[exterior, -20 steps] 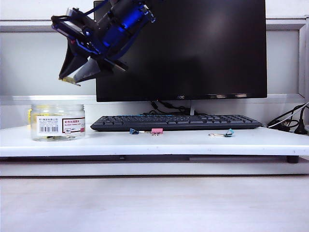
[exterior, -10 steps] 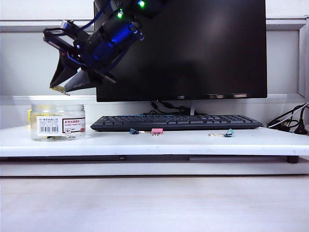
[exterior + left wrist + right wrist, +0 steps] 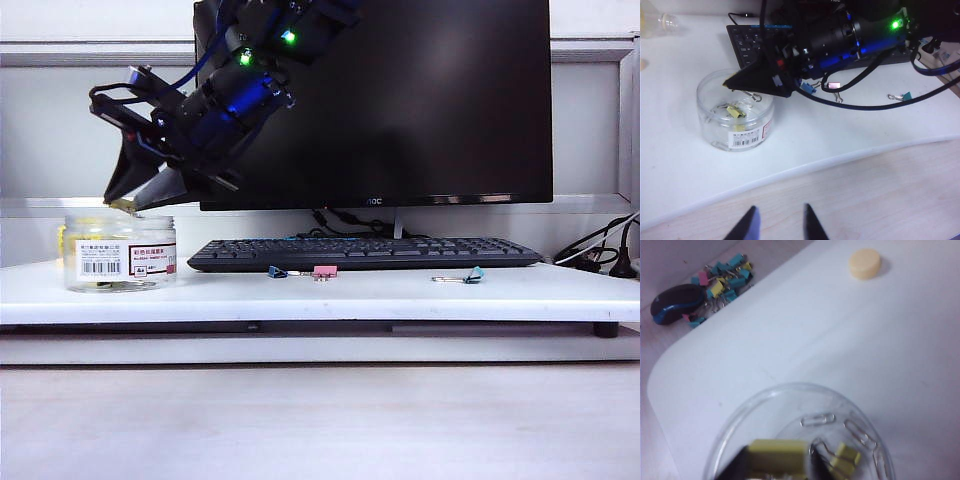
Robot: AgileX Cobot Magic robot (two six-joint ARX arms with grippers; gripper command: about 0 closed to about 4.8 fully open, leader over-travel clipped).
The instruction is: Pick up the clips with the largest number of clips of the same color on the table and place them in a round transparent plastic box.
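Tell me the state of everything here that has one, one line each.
right gripper: shut on a yellow clip, above the jar's mouth.
left gripper: open, empty, away from the jar.
jar: lid off, dropped clips inside.
monitor: screen dark.
pink clip: lying on the table.
teal clip: lying on the table.

Clear round transparent plastic box (image 3: 120, 252) at nine o'clock on the white table (image 3: 400, 293), wearing a white barcode label and a red-edged one. Yellow clips (image 3: 735, 112) and silver wire inside. Yellow clip (image 3: 777, 456) between the black fingers of the right gripper (image 3: 776, 465). Black left gripper (image 3: 780, 225). Pink clip (image 3: 325, 271) at centre, blue clip (image 3: 277, 272) beside it, teal clip (image 3: 474, 275) toward three o'clock. Black keyboard (image 3: 365, 253) and monitor (image 3: 400, 100).
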